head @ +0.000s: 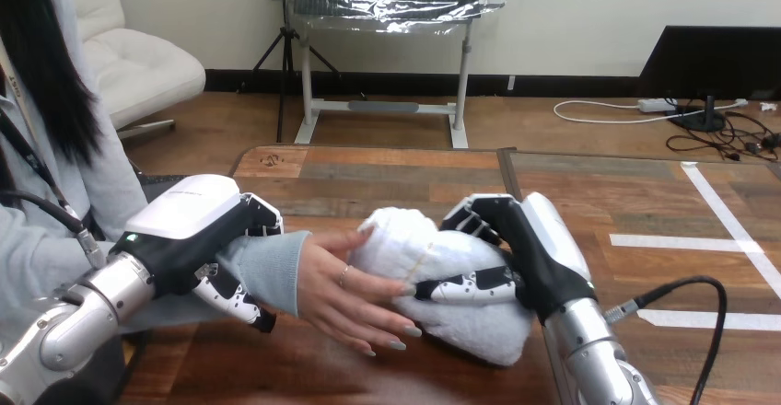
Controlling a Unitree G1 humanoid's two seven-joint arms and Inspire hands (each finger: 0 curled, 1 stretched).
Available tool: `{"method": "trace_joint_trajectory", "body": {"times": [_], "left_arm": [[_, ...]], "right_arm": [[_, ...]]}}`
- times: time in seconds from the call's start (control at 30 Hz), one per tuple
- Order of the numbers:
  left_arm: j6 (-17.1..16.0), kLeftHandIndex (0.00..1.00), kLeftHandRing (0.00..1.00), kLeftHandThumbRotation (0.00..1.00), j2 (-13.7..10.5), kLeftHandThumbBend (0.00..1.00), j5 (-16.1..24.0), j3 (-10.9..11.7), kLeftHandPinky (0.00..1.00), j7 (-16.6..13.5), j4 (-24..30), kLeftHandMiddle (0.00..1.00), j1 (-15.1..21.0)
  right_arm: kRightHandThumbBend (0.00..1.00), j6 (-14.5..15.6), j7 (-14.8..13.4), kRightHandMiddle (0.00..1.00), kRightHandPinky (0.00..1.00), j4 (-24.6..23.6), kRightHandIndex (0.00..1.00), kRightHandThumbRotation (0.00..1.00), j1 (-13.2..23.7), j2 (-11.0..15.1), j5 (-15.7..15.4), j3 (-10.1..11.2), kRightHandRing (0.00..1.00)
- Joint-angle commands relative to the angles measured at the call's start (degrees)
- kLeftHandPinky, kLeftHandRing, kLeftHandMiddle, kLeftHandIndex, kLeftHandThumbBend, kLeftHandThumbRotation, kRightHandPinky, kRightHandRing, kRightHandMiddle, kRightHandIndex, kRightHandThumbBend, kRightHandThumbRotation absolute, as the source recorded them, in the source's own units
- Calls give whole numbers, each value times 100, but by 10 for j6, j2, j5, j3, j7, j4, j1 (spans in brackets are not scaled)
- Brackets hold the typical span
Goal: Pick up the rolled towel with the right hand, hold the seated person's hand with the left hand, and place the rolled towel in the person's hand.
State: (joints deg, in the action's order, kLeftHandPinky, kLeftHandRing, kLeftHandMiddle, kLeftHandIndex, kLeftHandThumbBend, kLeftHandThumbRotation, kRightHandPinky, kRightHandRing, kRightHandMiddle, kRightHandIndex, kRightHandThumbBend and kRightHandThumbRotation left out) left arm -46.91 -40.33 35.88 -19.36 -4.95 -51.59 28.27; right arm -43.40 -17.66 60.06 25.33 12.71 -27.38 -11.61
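Left hand [189, 225] wraps the person's wrist [269, 271]; right hand [539, 258] clutches the rolled towel [405, 239] touching the person's hand [343, 296].

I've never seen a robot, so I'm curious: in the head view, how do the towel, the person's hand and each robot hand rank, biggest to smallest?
Largest: the towel. Next: the left robot hand and right robot hand, too alike to rank. Smallest: the person's hand.

Towel [479, 327] white; left hand [198, 225] and right hand [543, 258] black with white shells; sleeve [267, 267] pale grey-blue; table [387, 179] brown planks, white stripes.
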Motion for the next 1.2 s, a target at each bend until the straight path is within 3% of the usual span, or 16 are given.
{"method": "trace_joint_trajectory", "body": {"times": [0.0, 0.43, 0.77, 1.17], "left_arm": [[-19, 40, 30, 12, 16, 100, -25, 24, 27, -18, 36, 35, 44], [-18, 40, 30, 12, 25, 100, -21, 23, 27, -21, 31, 35, 47], [-15, 41, 30, 12, 30, 100, -17, 22, 27, -25, 29, 36, 50], [-15, 41, 31, 11, 32, 100, -19, 22, 27, -21, 27, 36, 52]], "right_arm": [[86, -26, 9, 40, 28, -59, 45, 0, 20, -2, 19, 3, 32], [87, -13, 47, 40, 27, -134, 44, 0, -9, -4, 30, 4, 32], [85, 12, 107, 40, 27, -231, 43, 0, -49, -5, 67, 10, 31], [85, 38, 142, 39, 26, -342, 42, 0, -92, 3, 81, 15, 30]]}}
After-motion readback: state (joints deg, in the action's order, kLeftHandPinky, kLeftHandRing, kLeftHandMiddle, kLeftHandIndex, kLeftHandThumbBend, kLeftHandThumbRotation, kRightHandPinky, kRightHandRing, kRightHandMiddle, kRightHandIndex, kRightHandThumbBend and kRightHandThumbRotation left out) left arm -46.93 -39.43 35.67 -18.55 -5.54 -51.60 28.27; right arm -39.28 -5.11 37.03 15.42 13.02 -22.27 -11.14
